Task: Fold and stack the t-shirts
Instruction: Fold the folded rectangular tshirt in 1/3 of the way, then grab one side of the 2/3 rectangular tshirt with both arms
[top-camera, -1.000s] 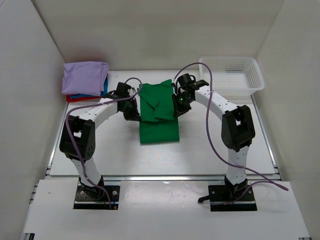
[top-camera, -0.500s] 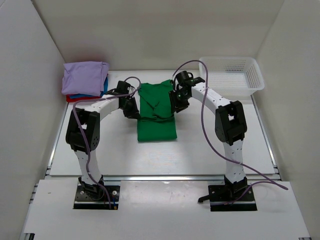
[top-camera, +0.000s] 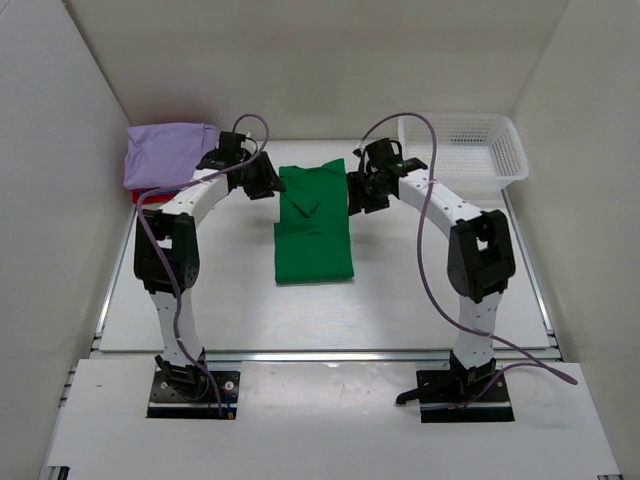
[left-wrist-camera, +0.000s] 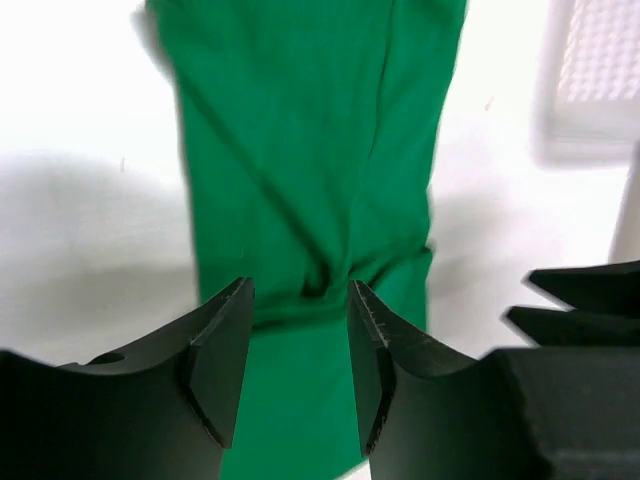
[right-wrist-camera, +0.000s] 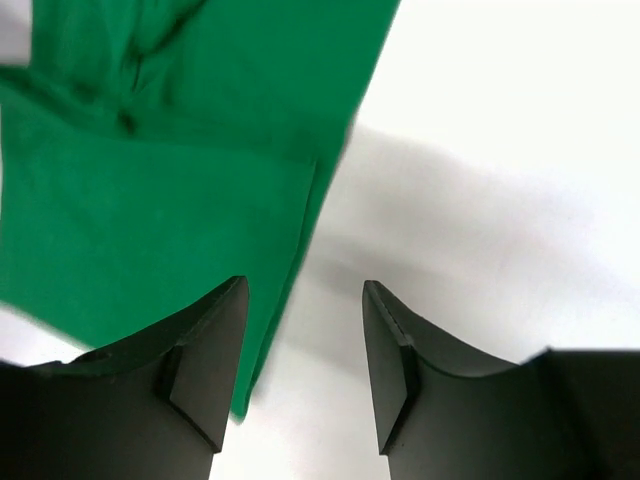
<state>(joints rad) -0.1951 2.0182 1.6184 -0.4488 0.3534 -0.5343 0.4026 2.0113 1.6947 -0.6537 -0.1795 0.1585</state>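
Green t-shirt (top-camera: 315, 245) is laid mid-table as a long strip, its near part doubled over and its far part creased. Left gripper (top-camera: 262, 180) and right gripper (top-camera: 358, 190) are held beside its far corners, jaws parted, nothing clamped.

Risk, as judged: the loose flap could be snagged by a finger or sprung open, the cloth being soft, and a skew would be carried into the next fold.

Lavender t-shirt (top-camera: 168, 152) is stacked far left, just beside the left wrist. Basket (top-camera: 465, 150) is set far right, well apart. No obstruction is noted.
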